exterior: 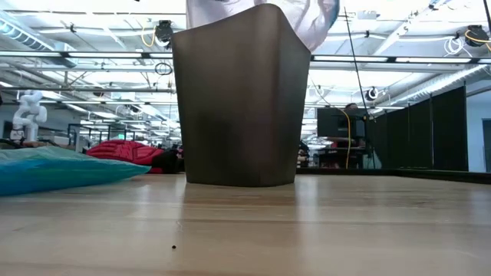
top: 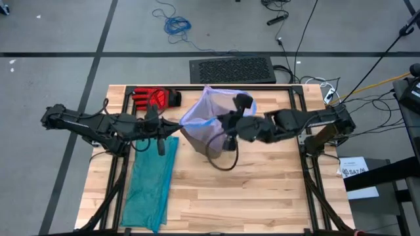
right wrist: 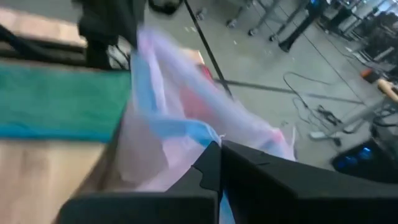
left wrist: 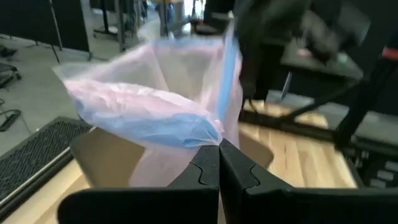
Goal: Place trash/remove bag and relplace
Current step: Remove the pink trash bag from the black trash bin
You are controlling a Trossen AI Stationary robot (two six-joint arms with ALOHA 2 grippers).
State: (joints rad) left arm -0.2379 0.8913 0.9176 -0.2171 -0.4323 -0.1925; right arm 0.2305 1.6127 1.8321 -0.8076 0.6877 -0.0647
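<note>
The bag [top: 213, 108], thin pale pink-white plastic with a blue drawstring hem, rises out of a dark grey bin [exterior: 238, 96] at the table's middle. Its top shows above the bin's rim in the low view [exterior: 307, 19]. My left gripper [top: 182, 123] is shut on the bag's left side. My right gripper [top: 222, 121] is shut on its right side, and the bag's mouth is held between the two. The trash is out of view. My left gripper pinches the bag's blue drawstring hem [left wrist: 199, 132] between its two fingers, coming nearly level from the table's left. The plastic bunches at the fingertips and spreads away from them above the bin. My right gripper pinches the hem on the opposite side [right wrist: 198, 134] between its two fingers, slanting down from the table's right. The bag hangs below and beyond the fingers, toward the bin.
A teal-green plastic bag [top: 151, 180] lies flat on the table's left near part. A red glove [top: 154, 98] lies at the far left edge. Beyond the table's far edge are a black mat [top: 233, 69] and cables on the floor.
</note>
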